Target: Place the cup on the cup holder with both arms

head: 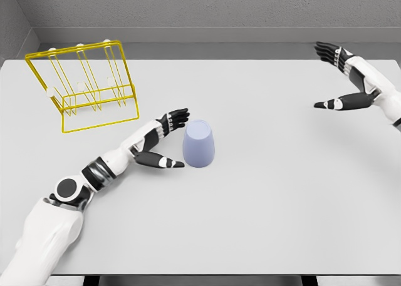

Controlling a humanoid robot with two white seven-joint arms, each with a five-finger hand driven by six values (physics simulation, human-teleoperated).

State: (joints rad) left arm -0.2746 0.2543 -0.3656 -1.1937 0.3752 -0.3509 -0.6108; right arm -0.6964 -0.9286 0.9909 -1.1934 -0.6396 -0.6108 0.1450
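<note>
One pale lavender cup [198, 143] stands on the grey table [263, 211], and it serves as the landmark here: it sits rim-down or rim-up, which the flat render does not make clear, near the middle of the table. Just left of the cup is the left hand [164, 142], one of two hands in view, its arm reaching in from the lower left corner. Its fingers [177, 116] are spread above and its thumb [170, 164] extends below, forming an open cradle facing the cup's side; the thumb tip lies close to the cup's base, and the hand holds nothing. Up and to the left of the cup, well apart from it, stands one yellow wire cup holder [84, 86], tilted, with several upright pegs tipped in white. Far to the right of the cup, near the table's right edge, the right hand [348, 79] hovers with fingers and thumb splayed wide, empty, its arm entering from the right.
</note>
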